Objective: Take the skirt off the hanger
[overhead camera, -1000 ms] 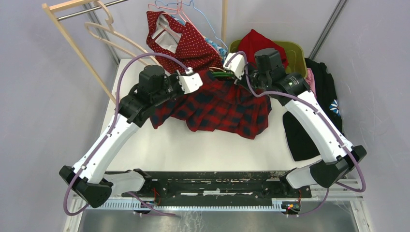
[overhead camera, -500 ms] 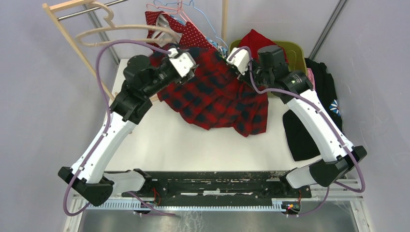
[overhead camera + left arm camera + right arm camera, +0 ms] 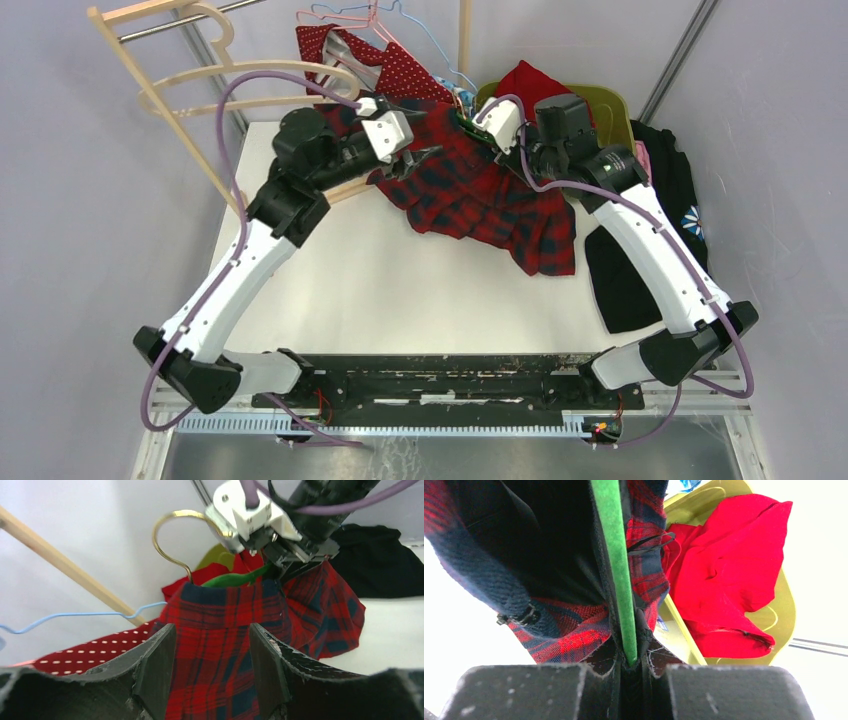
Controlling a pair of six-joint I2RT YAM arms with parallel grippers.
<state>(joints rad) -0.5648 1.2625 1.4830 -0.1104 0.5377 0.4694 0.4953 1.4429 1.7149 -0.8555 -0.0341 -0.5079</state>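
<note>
Step in hand, at a guess: stripping the plaid skirt (image 3: pixel 480 195) off the green hanger (image 3: pixel 616 555), not yet finished. Pinching that hanger's bar in the right gripper (image 3: pixel 629 665), jaws pressed together on it, with dark waistband cloth bunched alongside. Holding the left gripper (image 3: pixel 211 630) just short of the hanger, jaws spread, nothing between them, only plaid cloth beyond the gap. Skirt location: waistband round the hanger, the rest trailing down from it onto the white counter (image 3: pixel 400 300), on the side toward the arm bases.

Next, probably: closing the spread jaws on the waistband edge close under the hanger, then drawing it along and off the free end of the bar, with the hanger pinned as now. Needs a bite on cloth alone, clear of the bar and of the gold hook (image 3: pixel 175 530). Worth noting a thin black loop (image 3: pixel 649 542) beside the bar; cannot tell the kind of fastening, if any, between waistband and hanger.

Count:
- one plaid skirt
- one green hanger with one gold hook
- two grippers
- beyond the hanger, one yellow-green bin (image 3: pixel 610 100) with one red garment (image 3: pixel 530 85) in it
- one red polka-dot garment (image 3: pixel 400 70)
- at least two wire hangers (image 3: pixel 90 613), one blue and one pink
- one pale wooden hanger (image 3: pixel 250 77), as far as can be told
- dark clothing (image 3: pixel 660 190) past the bin from the hanger, number of pieces unclear
</note>
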